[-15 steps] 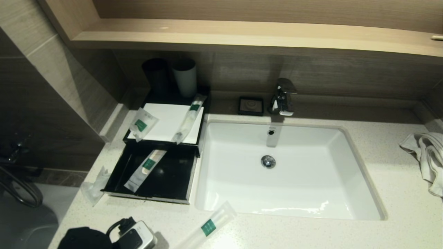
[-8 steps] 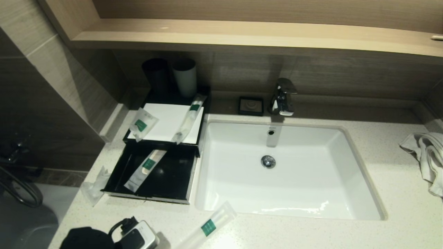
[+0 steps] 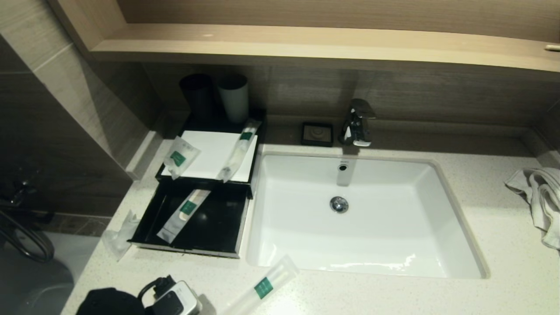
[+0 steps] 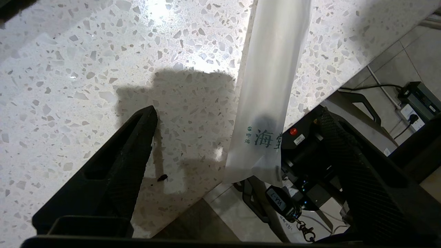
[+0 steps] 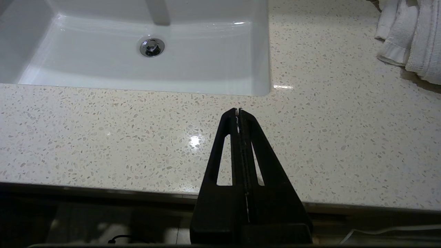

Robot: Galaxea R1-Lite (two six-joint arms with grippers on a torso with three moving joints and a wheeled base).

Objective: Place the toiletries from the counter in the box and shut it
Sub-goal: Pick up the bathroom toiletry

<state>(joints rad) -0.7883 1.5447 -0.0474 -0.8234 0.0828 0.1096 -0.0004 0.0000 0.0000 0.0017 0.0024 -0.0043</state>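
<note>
A black box (image 3: 243,210) stands left of the sink with its drawer pulled open, and one long sachet (image 3: 183,214) lies in the drawer. A small sachet (image 3: 179,156) and a long one (image 3: 238,148) lie on the box's white top. Another sachet (image 3: 120,236) lies on the counter left of the drawer. A long frosted sachet (image 3: 262,286) lies at the counter's front edge, its end overhanging (image 4: 268,103). My left gripper (image 4: 237,113) is open, with one finger on each side of that end. My right gripper (image 5: 238,110) is shut and empty over the front counter.
The white sink (image 3: 455,218) fills the middle, with a tap (image 3: 358,122) and a black soap dish (image 3: 317,133) behind it. Two cups (image 3: 234,98) stand on the back of the box's top. A white towel (image 3: 540,197) lies at the right. A wooden shelf (image 3: 306,43) overhangs the back.
My left arm's wrist has edged slightly to the right at the bottom of the head view. Nothing else has moved.
</note>
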